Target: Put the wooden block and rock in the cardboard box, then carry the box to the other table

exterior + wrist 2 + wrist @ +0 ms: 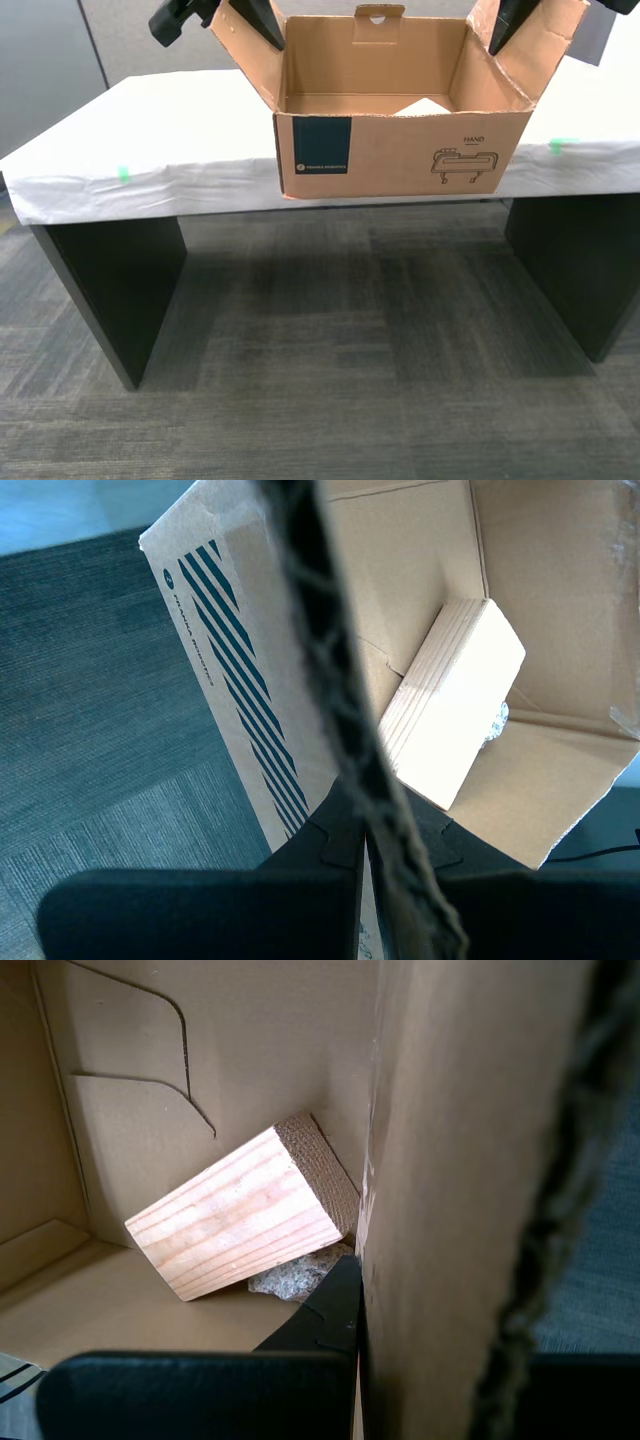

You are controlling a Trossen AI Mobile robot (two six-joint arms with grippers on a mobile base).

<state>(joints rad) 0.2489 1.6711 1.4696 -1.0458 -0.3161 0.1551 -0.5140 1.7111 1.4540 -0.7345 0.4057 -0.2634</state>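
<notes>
Loading done, by the look of it. Inside the box [400, 150]: block [245, 1215], tilted in a corner against a wall, with rock [295, 1278] tucked under its low end and touching it. In hand now: the carry, near its end.

Clamped narrow on a side wall of the box with my first gripper [355, 1290], one finger [325, 1310] inside, cardboard pinched between the jaws. Same with my second gripper [365, 830], shut thin on another corrugated edge, striped outer face to one side, block on the other. In the exterior view, a dark arm on each splayed side flap, one at that view's left, one at its right; no telling from the wrist views which is which.

Box upright at the front edge of the white-cloth table [150, 140], between two green tape marks [124, 174], label face toward the camera. Cannot tell whether resting on the cloth or hanging just in front of it: bottom edge level with the cloth's front fold.

Next, probably: bring the box fully over the tabletop, keep it level so nothing slides, lower until the base bears on the cloth, then open both grippers together. Risk: flaps bending or tearing under the load; base catching the table edge.
</notes>
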